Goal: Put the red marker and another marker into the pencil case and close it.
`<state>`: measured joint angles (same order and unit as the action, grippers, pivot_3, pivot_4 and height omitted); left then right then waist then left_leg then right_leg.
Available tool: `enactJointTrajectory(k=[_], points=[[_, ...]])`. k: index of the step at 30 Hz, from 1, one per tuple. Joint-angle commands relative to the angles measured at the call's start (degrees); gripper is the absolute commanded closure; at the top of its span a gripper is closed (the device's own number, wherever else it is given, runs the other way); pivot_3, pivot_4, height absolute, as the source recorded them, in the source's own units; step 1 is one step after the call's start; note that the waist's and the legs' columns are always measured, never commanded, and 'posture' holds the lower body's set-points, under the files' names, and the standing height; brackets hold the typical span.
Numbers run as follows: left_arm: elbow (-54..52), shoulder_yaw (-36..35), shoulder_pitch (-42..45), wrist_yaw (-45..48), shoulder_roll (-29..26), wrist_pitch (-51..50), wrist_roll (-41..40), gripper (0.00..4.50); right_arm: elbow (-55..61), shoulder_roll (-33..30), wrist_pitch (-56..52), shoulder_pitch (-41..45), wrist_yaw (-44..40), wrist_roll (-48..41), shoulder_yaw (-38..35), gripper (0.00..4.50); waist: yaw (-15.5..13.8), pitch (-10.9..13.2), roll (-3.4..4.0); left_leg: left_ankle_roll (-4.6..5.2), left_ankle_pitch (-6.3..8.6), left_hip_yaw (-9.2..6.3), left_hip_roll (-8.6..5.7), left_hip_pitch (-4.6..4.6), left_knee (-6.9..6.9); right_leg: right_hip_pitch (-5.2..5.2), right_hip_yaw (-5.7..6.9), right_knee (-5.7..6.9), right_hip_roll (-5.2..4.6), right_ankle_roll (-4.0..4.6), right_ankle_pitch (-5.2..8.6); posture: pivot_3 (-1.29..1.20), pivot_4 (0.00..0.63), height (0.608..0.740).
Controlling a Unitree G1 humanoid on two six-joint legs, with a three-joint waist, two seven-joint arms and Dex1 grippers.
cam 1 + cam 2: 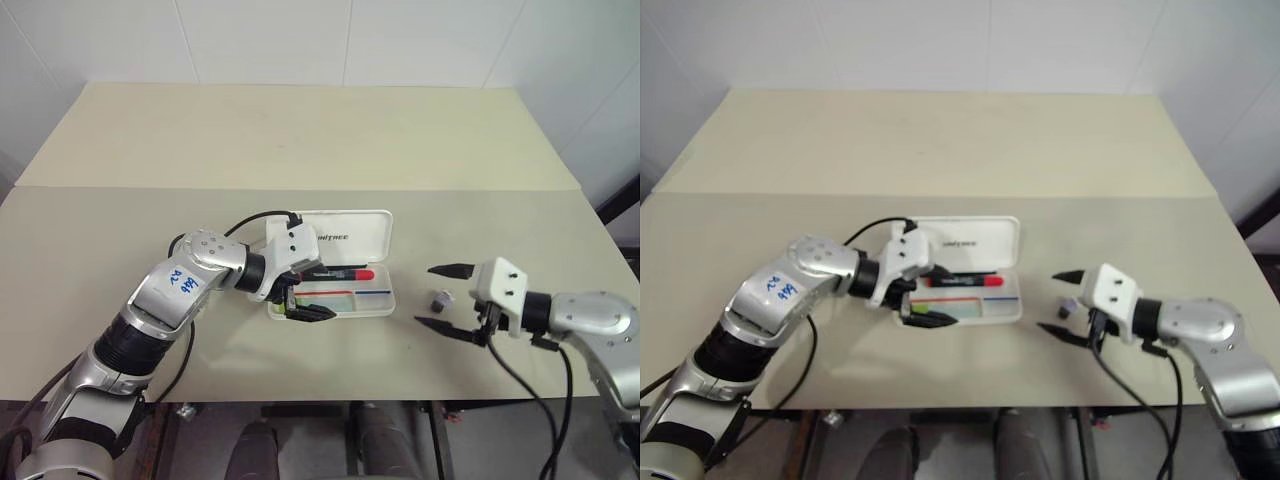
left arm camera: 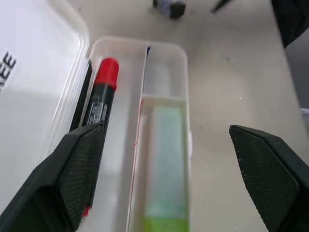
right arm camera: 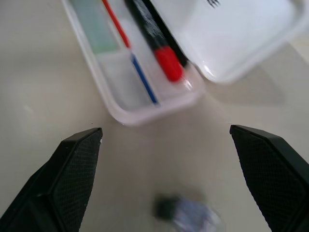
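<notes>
While its lid lies open, the rounded white pencil case (image 1: pixel 375 303) holds the slim red marker (image 1: pixel 345 274).

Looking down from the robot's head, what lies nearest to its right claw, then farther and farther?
From the right gripper:
1. Small dark object, on the table between its fingers.
2. Red marker, in the pencil case's back compartment.
3. Green marker, front compartment, under the left gripper.

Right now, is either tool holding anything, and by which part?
Nothing is held. The left tool stands open over the pencil case, where both markers lie; the right tool is open above the table.
</notes>
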<state>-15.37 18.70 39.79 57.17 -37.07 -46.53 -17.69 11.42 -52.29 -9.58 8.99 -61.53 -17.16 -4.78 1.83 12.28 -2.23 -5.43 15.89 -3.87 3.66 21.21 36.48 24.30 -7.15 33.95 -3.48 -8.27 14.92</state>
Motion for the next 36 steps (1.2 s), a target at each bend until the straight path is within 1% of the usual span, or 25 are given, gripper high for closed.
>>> enactJointTrajectory(k=[1,4,11,16,22,25,26,28,29,32,33,35,36], points=[[-0.6,-2.7,-0.6,0.7,-1.0,3.8,-0.3,0.01,-5.4,-2.1,5.5,2.5,-5.1,1.7,1.1,0.0,0.0,0.0,0.0,0.01,0.0,0.0,0.0,0.0,0.0,0.0,0.0,0.01,0.0,-0.01,0.0,0.0,0.15,0.74],[0.5,-4.6,-1.7,0.8,-2.1,7.2,0.3,0.01,-11.4,-2.6,9.3,6.0,-9.3,3.2,3.2,0.0,0.2,0.0,0.0,0.01,0.0,0.04,0.0,0.0,0.0,-0.01,-0.03,0.0,-0.01,-0.06,-0.03,0.0,0.15,0.74],[0.0,-11.4,-5.7,3.9,-4.8,13.0,-2.6,0.01,-23.7,-1.1,16.3,14.4,-16.9,6.5,8.7,0.0,0.7,0.0,0.03,0.01,-0.01,0.06,0.0,-0.02,0.0,-0.01,-0.05,0.02,-0.01,-0.19,-0.11,0.0,0.15,0.74],[0.0,-15.0,-8.5,5.9,-7.4,16.1,-3.6,0.01,-31.7,0.7,20.4,20.0,-19.9,8.7,11.8,0.0,1.4,0.0,0.07,0.0,-0.01,0.06,0.0,-0.03,-0.01,-0.01,-0.05,0.08,-0.02,-0.22,-0.12,0.0,0.15,0.74],[-0.3,-17.8,-10.0,5.4,-7.8,17.7,-4.0,0.01,-38.5,2.6,23.7,24.3,-22.6,10.0,13.9,0.0,1.5,0.0,0.08,0.0,-0.01,0.06,0.0,-0.05,0.0,-0.01,-0.05,0.13,-0.02,-0.25,-0.15,0.0,0.15,0.74],[-1.1,-18.7,-10.7,5.1,-7.7,17.5,-4.4,0.01,-41.2,3.6,24.5,25.9,-23.5,10.7,14.2,0.0,1.6,0.0,0.08,0.0,-0.01,0.06,0.0,-0.06,0.0,-0.01,-0.05,0.16,-0.02,-0.56,-0.31,0.0,0.15,0.74],[-1.5,-18.9,-11.0,4.8,-7.6,17.5,-4.6,0.0,-42.8,4.0,24.6,26.8,-23.5,11.2,14.5,0.19,1.7,0.0,0.08,0.0,-0.01,0.06,0.0,-0.08,0.0,-0.01,-0.05,0.17,-0.01,-0.83,-0.46,0.0,0.15,0.74],[-2.3,-19.2,-11.4,4.4,-7.6,17.4,-4.9,0.0,-44.8,4.7,24.4,27.8,-24.1,11.2,14.5,0.59,1.8,0.0,0.07,0.0,-0.01,0.06,0.0,-0.08,0.0,-0.01,-0.05,0.16,-0.02,-0.85,-0.49,0.0,0.15,0.74],[-2.6,-19.3,-11.5,4.2,-7.6,17.3,-4.9,0.0,-45.3,4.8,24.3,28.0,-24.5,11.1,14.6,0.87,1.9,0.0,0.07,-0.01,-0.02,0.06,0.0,-0.1,0.01,-0.01,-0.05,0.17,-0.01,-0.83,-0.51,0.0,0.15,0.74],[-3.1,-19.5,-11.7,3.7,-7.6,17.1,-5.2,0.0,-45.6,4.9,24.0,28.3,-25.7,10.6,14.5,1.86,2.2,0.0,0.07,-0.03,-0.07,0.06,0.0,-0.13,0.03,-0.06,-0.05,0.14,-0.02,-0.79,-0.55,0.0,0.15,0.74],[-3.3,-19.5,-11.8,3.6,-7.6,17.0,-5.3,0.0,-45.5,4.9,23.8,28.3,-25.8,10.5,14.4,2.25,2.3,0.0,0.07,-0.03,-0.08,0.06,0.0,-0.13,0.03,-0.08,-0.05,0.11,-0.02,-0.75,-0.57,0.0,0.15,0.74],[-3.6,-19.6,-12.0,3.2,-7.5,17.2,-5.5,0.0,-45.1,4.9,23.3,28.2,-25.7,10.0,14.1,2.79,2.6,0.0,0.07,-0.02,-0.11,0.06,0.0,-0.13,0.03,-0.11,-0.06,0.08,-0.01,-0.7,-0.59,0.0,0.15,0.74],[-3.7,-19.8,-12.0,3.0,-7.4,17.3,-5.6,0.0,-44.7,4.9,23.0,28.1,-25.6,9.8,14.0,3.23,2.7,0.0,0.07,-0.02,-0.12,0.06,0.0,-0.13,0.04,-0.12,-0.07,0.08,-0.01,-0.7,-0.59,0.0,0.15,0.74]])
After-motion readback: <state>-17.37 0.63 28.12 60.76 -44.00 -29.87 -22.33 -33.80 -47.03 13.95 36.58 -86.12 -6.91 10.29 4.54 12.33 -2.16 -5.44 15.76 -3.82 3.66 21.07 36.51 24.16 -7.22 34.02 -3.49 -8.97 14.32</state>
